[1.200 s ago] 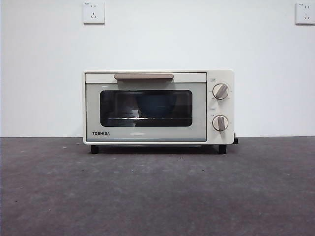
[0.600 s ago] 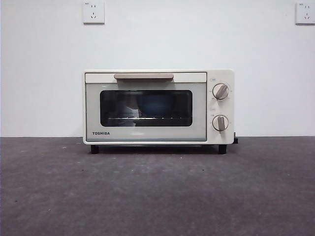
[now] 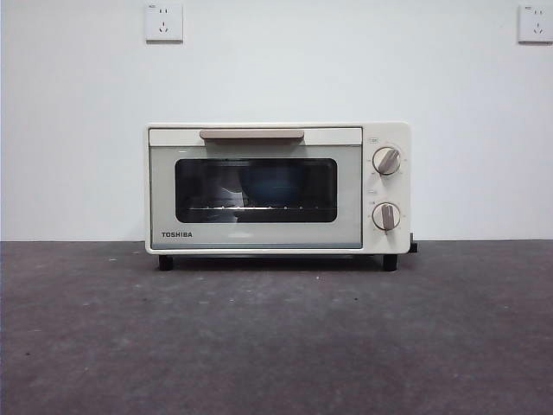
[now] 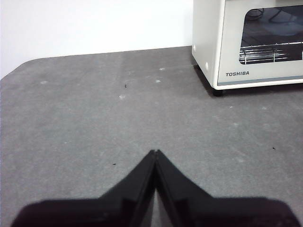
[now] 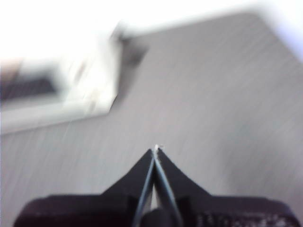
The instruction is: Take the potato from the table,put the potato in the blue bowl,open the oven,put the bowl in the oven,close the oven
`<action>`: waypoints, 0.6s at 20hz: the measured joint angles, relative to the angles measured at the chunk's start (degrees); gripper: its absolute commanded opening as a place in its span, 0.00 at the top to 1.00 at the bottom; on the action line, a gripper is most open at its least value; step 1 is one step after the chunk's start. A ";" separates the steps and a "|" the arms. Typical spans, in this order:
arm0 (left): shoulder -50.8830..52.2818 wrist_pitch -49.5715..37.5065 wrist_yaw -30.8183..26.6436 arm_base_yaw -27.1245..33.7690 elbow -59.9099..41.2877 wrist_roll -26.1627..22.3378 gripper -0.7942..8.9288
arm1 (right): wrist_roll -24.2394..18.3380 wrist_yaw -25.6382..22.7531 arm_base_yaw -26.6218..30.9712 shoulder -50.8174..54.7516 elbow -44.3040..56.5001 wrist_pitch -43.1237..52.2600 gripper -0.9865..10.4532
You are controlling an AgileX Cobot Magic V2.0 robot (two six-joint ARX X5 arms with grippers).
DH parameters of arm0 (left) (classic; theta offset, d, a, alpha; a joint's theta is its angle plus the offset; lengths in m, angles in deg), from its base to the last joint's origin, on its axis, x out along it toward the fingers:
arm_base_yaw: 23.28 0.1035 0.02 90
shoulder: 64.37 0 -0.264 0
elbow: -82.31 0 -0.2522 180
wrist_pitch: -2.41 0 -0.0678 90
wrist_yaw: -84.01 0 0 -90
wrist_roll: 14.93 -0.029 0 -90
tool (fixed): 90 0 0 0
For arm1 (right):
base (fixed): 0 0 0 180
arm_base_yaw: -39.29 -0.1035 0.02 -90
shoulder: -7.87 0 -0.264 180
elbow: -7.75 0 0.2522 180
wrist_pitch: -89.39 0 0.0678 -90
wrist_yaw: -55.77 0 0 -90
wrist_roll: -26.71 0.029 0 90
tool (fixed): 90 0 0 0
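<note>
Jaws on the left gripper (image 4: pixel 155 152) are pressed together with nothing held, hung over bare table (image 4: pixel 94 118), well apart from the oven (image 4: pixel 246 42). Same deal for the right gripper (image 5: pixel 155 149): tips are pinched together and empty, though that view is badly smeared. The oven door is seen closed, beige handle (image 3: pixel 251 134) up top. The blue bowl (image 3: pixel 270 183) is dimly made out through the dark glass, on the wire rack. The potato can't be made out.
</note>
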 measured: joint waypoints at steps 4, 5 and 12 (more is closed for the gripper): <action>0.00 -0.02 0.00 0.00 0.00 0.00 0.92 | -13.75 11.72 13.33 1.03 8.61 19.02 0.91; 0.00 0.00 0.00 0.00 0.00 0.00 0.92 | -16.98 18.97 16.17 1.03 12.22 24.55 0.91; 0.00 0.00 0.00 0.00 0.00 0.00 0.92 | -23.41 35.54 23.85 3.23 30.14 46.45 0.91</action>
